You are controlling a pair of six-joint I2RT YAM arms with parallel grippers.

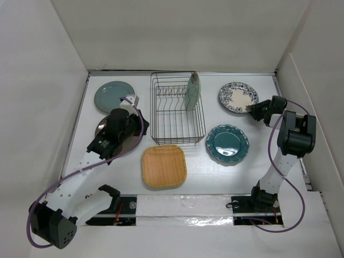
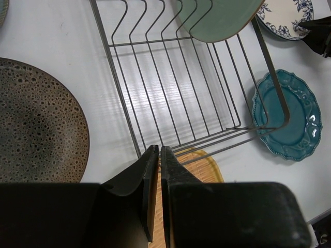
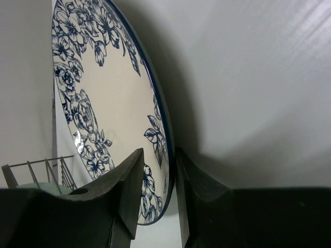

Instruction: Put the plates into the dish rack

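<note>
We see the rack (image 1: 177, 129) in the middle, one plate (image 1: 192, 91) standing inside. Left plates (image 1: 114, 95), right plates (image 1: 238, 97) flank it; front plate (image 1: 164, 165) lies before it.

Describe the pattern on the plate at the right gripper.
The plate is white with blue flowers; right wrist view.

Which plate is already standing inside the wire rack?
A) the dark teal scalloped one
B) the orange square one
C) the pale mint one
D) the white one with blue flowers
C: the pale mint plate stands on edge at the far right of the dish rack; no other plate is inside it.
</note>
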